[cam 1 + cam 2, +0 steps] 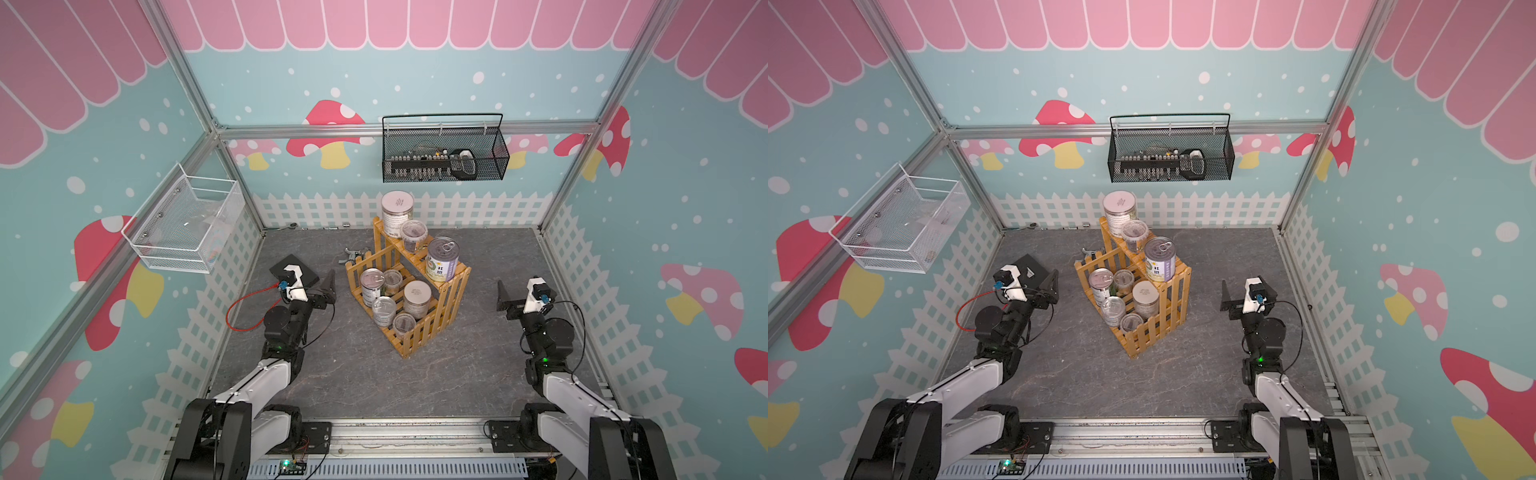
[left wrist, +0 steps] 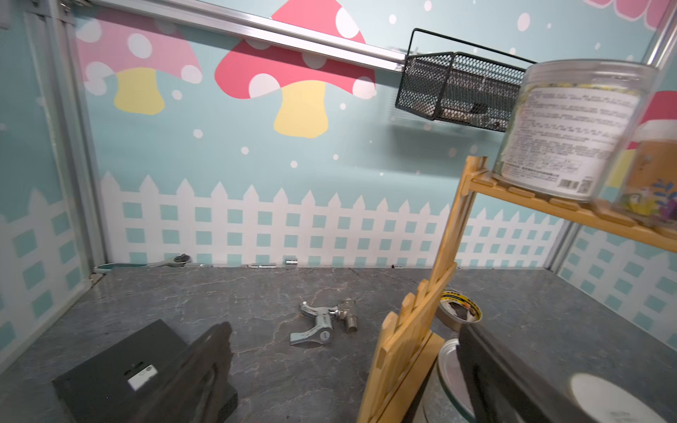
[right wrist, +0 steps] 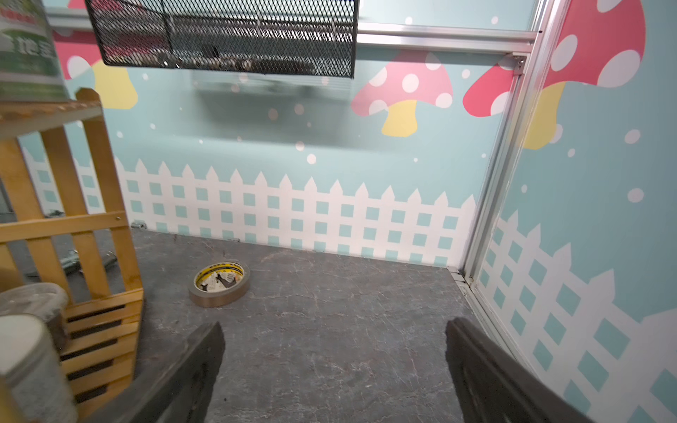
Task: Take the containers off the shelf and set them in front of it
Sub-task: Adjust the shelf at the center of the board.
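The wooden two-tier shelf (image 1: 451, 291) (image 1: 1177, 286) stands mid-floor, turned at an angle. Its upper tier carries a white-lidded jar (image 1: 397, 212) (image 2: 571, 128), a small clear jar (image 1: 413, 235) and a pull-tab tin (image 1: 442, 259). The lower tier holds several more containers, among them a tin (image 1: 371, 286) (image 2: 445, 384) and a white-lidded jar (image 1: 417, 299). My left gripper (image 1: 311, 286) (image 2: 340, 384) hangs open just left of the shelf, apart from it. Right of the shelf, my right gripper (image 1: 521, 293) (image 3: 333, 366) stands open over bare floor, holding nothing.
A black mesh basket (image 1: 444, 153) hangs on the back wall and a white mesh basket (image 1: 187, 224) on the left wall. A metal valve (image 2: 322, 324) lies behind the shelf's left side, a roll of tape (image 3: 219, 284) behind its right. A black box (image 1: 291, 270) sits by the left gripper.
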Robot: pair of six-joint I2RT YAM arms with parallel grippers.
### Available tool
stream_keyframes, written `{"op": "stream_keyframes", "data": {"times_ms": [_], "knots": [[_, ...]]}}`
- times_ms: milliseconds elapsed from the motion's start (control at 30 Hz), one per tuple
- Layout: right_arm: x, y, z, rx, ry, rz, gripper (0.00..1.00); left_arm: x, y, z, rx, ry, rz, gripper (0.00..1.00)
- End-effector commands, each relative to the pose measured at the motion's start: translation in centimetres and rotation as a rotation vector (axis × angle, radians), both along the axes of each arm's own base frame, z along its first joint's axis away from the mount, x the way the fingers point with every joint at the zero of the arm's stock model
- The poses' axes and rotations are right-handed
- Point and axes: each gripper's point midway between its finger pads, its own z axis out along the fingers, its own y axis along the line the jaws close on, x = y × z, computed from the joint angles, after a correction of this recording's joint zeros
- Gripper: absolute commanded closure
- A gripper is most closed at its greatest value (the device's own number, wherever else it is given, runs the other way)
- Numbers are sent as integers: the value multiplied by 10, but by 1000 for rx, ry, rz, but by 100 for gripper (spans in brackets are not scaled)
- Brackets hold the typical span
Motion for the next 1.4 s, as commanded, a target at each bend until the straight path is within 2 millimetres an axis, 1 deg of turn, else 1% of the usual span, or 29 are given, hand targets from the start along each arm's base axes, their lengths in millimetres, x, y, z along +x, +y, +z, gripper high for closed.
{"op": "stream_keyframes", "data": {"times_ms": [0, 67, 167, 200, 333, 433, 500, 567, 667, 733, 833, 933, 1000, 1033, 1167, 1233, 1367], "knots": [[-8, 20, -16, 70, 153, 110, 1, -1, -32, -7, -21, 106, -147, 1], [-15, 31, -9, 66, 198, 175, 1, 0, -49, -12, 7, 163, -202, 1], [-27, 43, -3, 67, 272, 247, 1, 3, -60, -17, 46, 212, -227, 1], [-33, 47, 1, 72, 275, 271, 1, 5, -61, -18, 57, 227, -229, 1], [-51, 69, 21, 78, 303, 411, 1, 17, -63, -6, 140, 278, -241, 1], [-64, 87, 35, 66, 324, 544, 1, 27, -53, -3, 181, 331, -251, 1], [-72, 97, 45, 49, 328, 613, 1, 30, -51, -4, 180, 349, -302, 1], [-81, 106, 55, 21, 313, 671, 1, 34, -52, -9, 204, 368, -342, 1], [-89, 118, 65, -18, 280, 718, 1, 43, -50, -27, 243, 433, -369, 3], [-95, 123, 70, -37, 267, 744, 1, 48, -48, -36, 256, 446, -376, 4], [-101, 126, 79, -56, 260, 754, 1, 54, -48, -42, 278, 442, -393, 4], [-106, 127, 85, -68, 264, 766, 1, 62, -48, -38, 291, 402, -398, 6], [-108, 128, 88, -64, 271, 783, 1, 65, -54, -35, 286, 389, -441, 9], [-109, 129, 89, -61, 273, 786, 1, 65, -58, -37, 284, 388, -469, 11], [-110, 129, 90, -55, 274, 780, 1, 72, -59, -54, 287, 429, -483, 16], [-110, 130, 92, -53, 272, 786, 1, 76, -59, -59, 291, 443, -486, 18], [-106, 129, 91, -54, 286, 773, 1, 87, -56, -66, 304, 461, -461, 25]]}}
